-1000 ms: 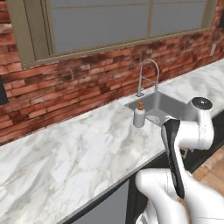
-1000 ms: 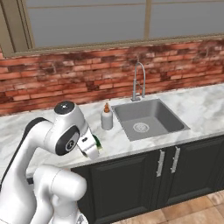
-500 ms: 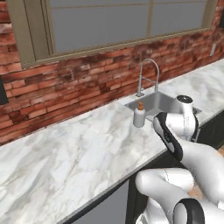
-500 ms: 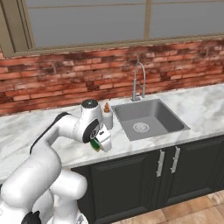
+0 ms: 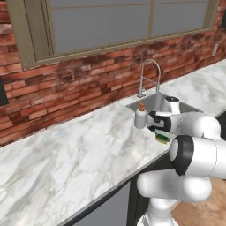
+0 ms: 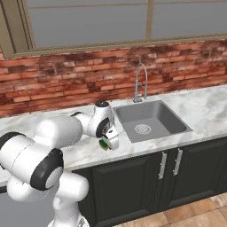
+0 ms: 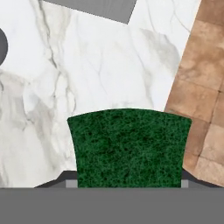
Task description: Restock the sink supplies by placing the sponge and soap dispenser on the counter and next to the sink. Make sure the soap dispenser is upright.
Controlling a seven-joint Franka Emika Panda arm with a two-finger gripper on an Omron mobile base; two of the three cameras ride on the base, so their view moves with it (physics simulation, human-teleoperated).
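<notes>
My gripper [image 5: 162, 133] is shut on the sponge [image 5: 162, 139], green with a yellow layer, just over the counter [image 5: 66, 150] at its front edge, left of the sink [image 5: 155, 101]. The soap dispenser [image 5: 141, 117], white with an orange pump, stands upright on the counter a little behind the gripper, by the sink's left rim. From the other side, the gripper [image 6: 107, 141] holds the sponge [image 6: 104, 143] beside the sink [image 6: 150, 122]. The hand view has the green sponge [image 7: 129, 146] between the gripper [image 7: 129, 181] tips, above marble counter [image 7: 87, 74].
A tall arched chrome faucet [image 6: 141, 82] rises behind the basin against the red brick wall [image 6: 66, 84]. Dark cabinets [image 6: 168, 168] sit under the counter. In the hand view the tiled floor [image 7: 205, 87] lies past the counter edge and a sink corner [image 7: 96, 6] is at the top.
The arm has moved a little toward the sink, carrying the sponge low over the counter's front edge. The soap dispenser has not moved.
</notes>
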